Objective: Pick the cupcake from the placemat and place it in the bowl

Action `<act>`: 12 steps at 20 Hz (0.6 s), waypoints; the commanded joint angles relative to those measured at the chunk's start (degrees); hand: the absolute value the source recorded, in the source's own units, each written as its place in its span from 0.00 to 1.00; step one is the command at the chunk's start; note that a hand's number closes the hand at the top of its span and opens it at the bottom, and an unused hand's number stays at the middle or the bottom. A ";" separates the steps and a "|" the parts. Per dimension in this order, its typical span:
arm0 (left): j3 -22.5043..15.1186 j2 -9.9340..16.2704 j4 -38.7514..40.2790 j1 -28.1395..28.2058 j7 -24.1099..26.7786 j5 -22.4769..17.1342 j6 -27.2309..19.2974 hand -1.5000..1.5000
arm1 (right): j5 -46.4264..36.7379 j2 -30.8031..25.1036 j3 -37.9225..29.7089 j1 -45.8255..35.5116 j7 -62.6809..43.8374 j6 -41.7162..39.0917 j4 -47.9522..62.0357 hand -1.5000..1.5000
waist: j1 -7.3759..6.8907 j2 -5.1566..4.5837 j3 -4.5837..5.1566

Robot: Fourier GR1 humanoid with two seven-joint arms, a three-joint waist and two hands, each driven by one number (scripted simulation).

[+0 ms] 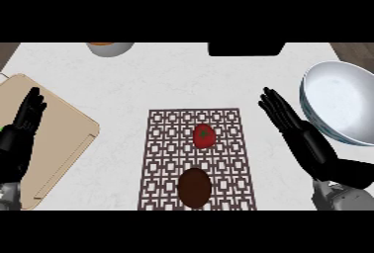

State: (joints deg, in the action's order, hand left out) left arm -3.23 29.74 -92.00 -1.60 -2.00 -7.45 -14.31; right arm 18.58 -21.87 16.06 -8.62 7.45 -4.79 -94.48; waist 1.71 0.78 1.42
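Observation:
A patterned brown placemat (pixel 164 163) lies in the middle of the white counter. On its near part sits a dark brown cupcake (pixel 195 187). A red tomato-like thing (pixel 204 136) lies further back on the mat. The large pale blue bowl (pixel 343 101) stands at the right edge. My right hand (pixel 298 131) is open, fingers straight, between the mat and the bowl, touching neither. My left hand (pixel 22 126) is open at the left edge, fingers up, over the cutting board.
A tan cutting board (pixel 62 136) lies at the left. At the back edge, a small grey bowl (pixel 110 48) with something orange in it and a black object (pixel 245 48).

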 commanded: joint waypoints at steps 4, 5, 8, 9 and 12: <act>2.20 -2.88 -0.32 -5.71 2.79 -3.25 0.31 0.50 | -1.28 11.52 19.28 -5.55 -4.81 -4.59 -8.68 0.00 | -3.78 -0.50 -1.13; 2.43 -3.58 -0.74 -7.52 2.68 -3.95 0.08 0.50 | -1.58 13.93 24.60 -4.72 -4.23 -6.49 -8.98 0.00 | -3.88 -0.47 -1.16; 4.58 -4.15 0.96 -6.29 2.56 -7.07 0.96 0.50 | -23.66 10.17 21.84 -9.07 -4.02 7.40 -10.67 0.00 | -0.17 1.11 -0.84; 5.78 -3.87 0.27 -5.16 2.80 -8.48 1.69 0.50 | -25.53 15.04 24.31 -4.17 -2.31 13.13 -11.13 0.00 | -0.41 0.78 -1.12; 6.07 -4.29 2.08 -6.70 3.48 -8.71 2.32 0.50 | -37.50 17.36 35.32 1.02 0.56 19.36 -12.80 0.00 | 0.14 0.18 -1.28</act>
State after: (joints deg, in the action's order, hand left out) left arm 1.45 25.96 -91.01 -7.79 0.63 -14.50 -12.86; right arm -5.46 -8.25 41.77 -11.79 5.80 5.62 -105.33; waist 1.07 1.20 0.37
